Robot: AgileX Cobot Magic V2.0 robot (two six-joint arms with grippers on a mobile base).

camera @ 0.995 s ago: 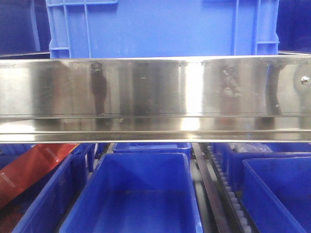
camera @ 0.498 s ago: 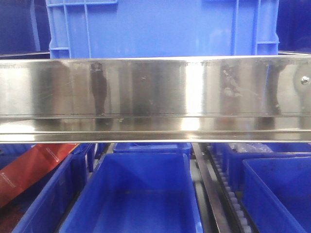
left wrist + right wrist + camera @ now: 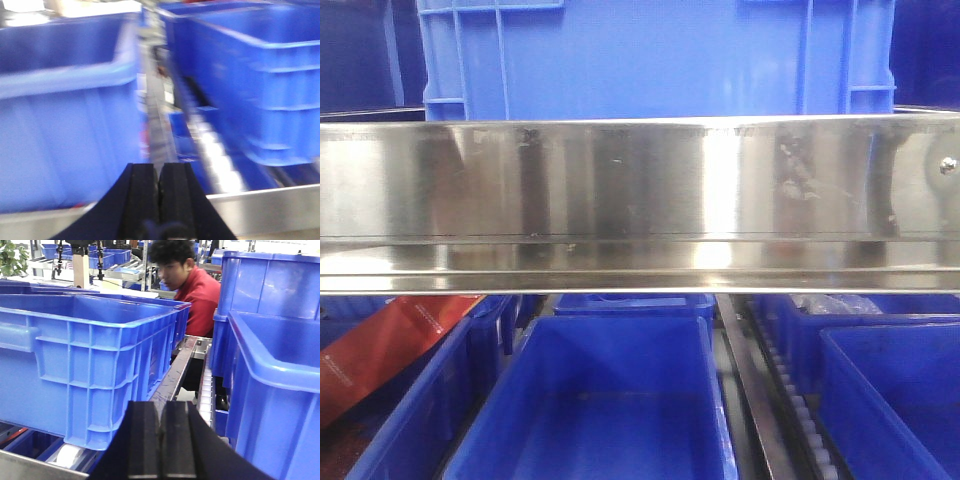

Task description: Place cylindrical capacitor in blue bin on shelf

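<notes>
The shelf's shiny steel front rail (image 3: 640, 200) spans the front view. A large blue bin (image 3: 650, 60) stands on the tier above it, and an open blue bin (image 3: 610, 400) sits below it at the centre. In the blurred left wrist view my left gripper (image 3: 159, 172) is shut, fingers together, pointing between two blue bins over a steel rail (image 3: 270, 210). My right gripper (image 3: 160, 410) is also shut with nothing showing between its fingers, aimed at the gap between a ribbed blue bin (image 3: 90, 355) and another (image 3: 280, 390). The cylindrical capacitor is out of view.
A person in a red shirt (image 3: 195, 290) stands behind the shelf. A white roller track (image 3: 206, 385) runs between the bins. More blue bins flank the lower tier (image 3: 890, 400), and a red packet (image 3: 380, 350) lies at the lower left.
The dark reflection on the left part of the steel rail has faded. Rail and bins stand as before.
</notes>
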